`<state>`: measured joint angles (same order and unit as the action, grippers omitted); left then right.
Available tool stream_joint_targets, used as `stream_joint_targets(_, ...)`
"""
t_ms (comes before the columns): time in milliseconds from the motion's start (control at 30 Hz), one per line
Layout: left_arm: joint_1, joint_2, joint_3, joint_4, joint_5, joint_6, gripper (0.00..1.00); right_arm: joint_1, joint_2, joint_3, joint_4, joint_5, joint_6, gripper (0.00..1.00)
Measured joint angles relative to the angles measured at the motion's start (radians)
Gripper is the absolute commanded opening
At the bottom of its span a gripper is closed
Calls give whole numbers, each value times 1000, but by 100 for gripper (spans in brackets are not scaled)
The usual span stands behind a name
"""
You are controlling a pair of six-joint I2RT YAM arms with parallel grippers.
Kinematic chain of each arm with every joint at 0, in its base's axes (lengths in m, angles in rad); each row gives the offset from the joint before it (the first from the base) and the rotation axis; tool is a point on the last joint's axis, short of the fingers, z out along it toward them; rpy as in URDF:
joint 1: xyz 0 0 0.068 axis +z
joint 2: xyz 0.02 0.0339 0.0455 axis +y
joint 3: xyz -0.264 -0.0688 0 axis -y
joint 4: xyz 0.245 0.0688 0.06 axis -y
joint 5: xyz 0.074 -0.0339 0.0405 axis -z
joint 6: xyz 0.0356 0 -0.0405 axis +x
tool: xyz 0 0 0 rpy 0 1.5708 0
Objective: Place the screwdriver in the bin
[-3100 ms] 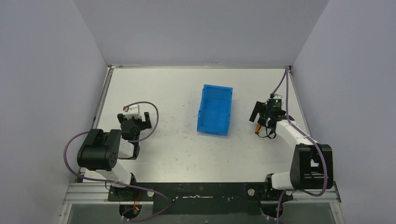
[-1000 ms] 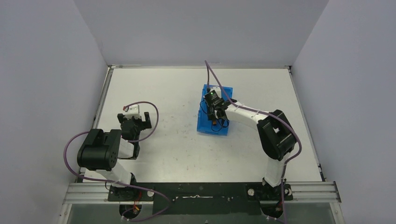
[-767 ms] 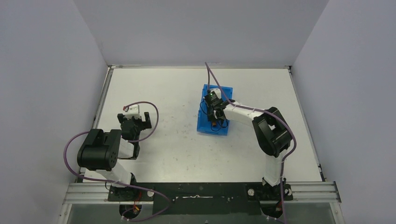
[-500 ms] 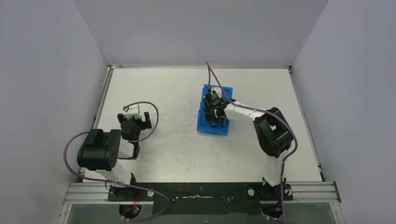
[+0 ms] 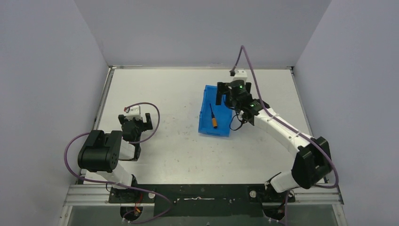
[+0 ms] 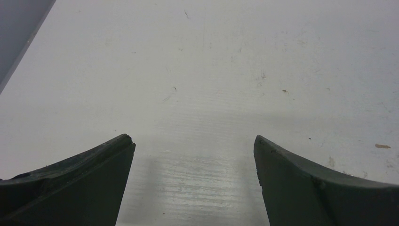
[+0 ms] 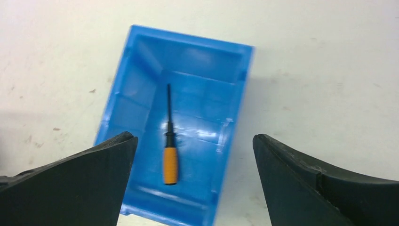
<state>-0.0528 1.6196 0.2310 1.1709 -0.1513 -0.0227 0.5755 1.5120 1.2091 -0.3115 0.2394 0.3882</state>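
The screwdriver [image 5: 214, 117], with an orange handle and a thin black shaft, lies flat on the floor of the blue bin [image 5: 207, 126] in the middle of the table. The right wrist view shows it [image 7: 170, 149] inside the bin [image 7: 141, 87], handle toward the near end. My right gripper [image 5: 225, 95] is open and empty, raised above the bin's far right part; its tips [image 7: 194, 141] spread wide. My left gripper [image 5: 138, 119] is open and empty over bare table at the left [image 6: 193, 141].
Grey walls enclose the white table [image 5: 160, 89] on three sides. A purple cable [image 5: 249, 66] loops from the right wrist above the bin's far side. The arm bases sit on a metal rail [image 5: 202, 193] at the near edge.
My right gripper was low inside the bin with the screwdriver. It has let go, lifted and moved back to the bin's far right; the screwdriver now lies in the bin. The left arm has not moved.
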Motion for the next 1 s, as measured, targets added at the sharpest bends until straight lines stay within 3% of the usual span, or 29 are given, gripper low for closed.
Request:
stream_joint_targets(300, 0, 0, 0, 0, 0, 0, 97, -333, -358, -464, 245, 13, -30, 100)
stream_joint_targets(500, 0, 0, 0, 0, 0, 0, 97, -499, -481, -778, 472, -47, -46, 100)
stream_joint_targets(633, 0, 0, 0, 0, 0, 0, 97, -529, -500, -928, 628, -75, -60, 100)
stream_joint_targets(1000, 0, 0, 0, 0, 0, 0, 97, -531, -510, -971, 792, -156, -99, 100)
